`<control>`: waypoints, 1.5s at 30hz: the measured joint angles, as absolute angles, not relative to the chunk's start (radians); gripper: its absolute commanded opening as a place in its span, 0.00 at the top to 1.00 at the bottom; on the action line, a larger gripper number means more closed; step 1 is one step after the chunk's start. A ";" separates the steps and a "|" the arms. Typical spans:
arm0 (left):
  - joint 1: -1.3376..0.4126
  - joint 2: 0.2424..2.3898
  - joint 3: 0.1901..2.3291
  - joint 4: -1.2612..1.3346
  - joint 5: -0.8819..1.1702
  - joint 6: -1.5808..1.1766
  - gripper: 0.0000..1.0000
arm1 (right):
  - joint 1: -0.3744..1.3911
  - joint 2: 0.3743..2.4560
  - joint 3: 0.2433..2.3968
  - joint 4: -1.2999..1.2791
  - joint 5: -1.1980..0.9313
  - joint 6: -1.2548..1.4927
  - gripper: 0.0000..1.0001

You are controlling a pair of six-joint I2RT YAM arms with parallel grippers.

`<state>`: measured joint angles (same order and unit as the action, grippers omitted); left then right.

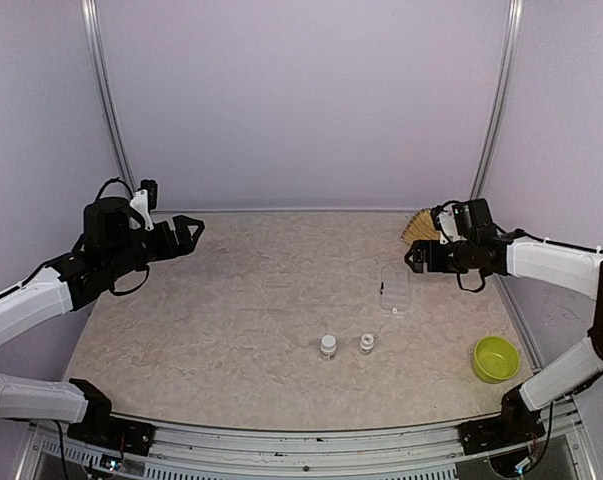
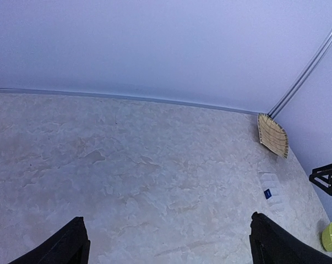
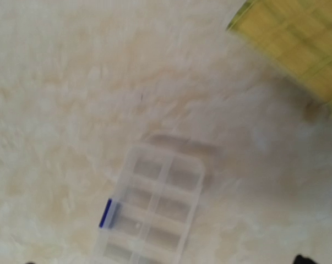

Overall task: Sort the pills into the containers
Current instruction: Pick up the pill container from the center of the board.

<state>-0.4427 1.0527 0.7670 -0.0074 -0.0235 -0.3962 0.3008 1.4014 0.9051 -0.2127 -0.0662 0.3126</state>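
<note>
Top view: one flat clear plastic compartment box (image 1: 394,288) lies right of centre on the marbled surface (image 1: 231,300), its long axis running top to bottom. Two small white-capped bottles (image 1: 328,346) stand below it. One lime-green bowl (image 1: 496,358) sits lower right, and one woven straw basket (image 1: 421,227) upper right.

Left wrist view: the left end effector (image 2: 167,223) is spread wide and empty.

Right wrist view: the box slants from upper right to lower left at lower centre. The right end effector (image 3: 166,260) shows only its tips, far apart and holding nothing.

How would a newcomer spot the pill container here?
On the right of the table, look between the straw basket behind and the lime-green bowl in front. The container is the flat clear box there. Unlike the two upright bottles, it is divided into compartments and has a blue tab.
</note>
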 measured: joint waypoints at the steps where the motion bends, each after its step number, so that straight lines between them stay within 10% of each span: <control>1: -0.450 1.057 0.767 -0.007 -0.027 -0.397 0.01 | 0.319 1.423 0.910 -0.213 -0.052 0.315 0.00; 34: -0.490 1.049 0.730 -0.007 -0.094 -0.401 0.01 | 0.548 1.787 1.019 -0.281 0.209 0.440 0.00; 45: -0.490 1.047 0.717 -0.008 -0.095 -0.405 0.01 | 0.551 1.797 1.019 -0.283 0.245 0.459 0.20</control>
<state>-0.4904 1.0470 0.7166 -0.0078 -0.0948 -0.4046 0.5510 1.7973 1.0187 -0.2829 0.2447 0.4591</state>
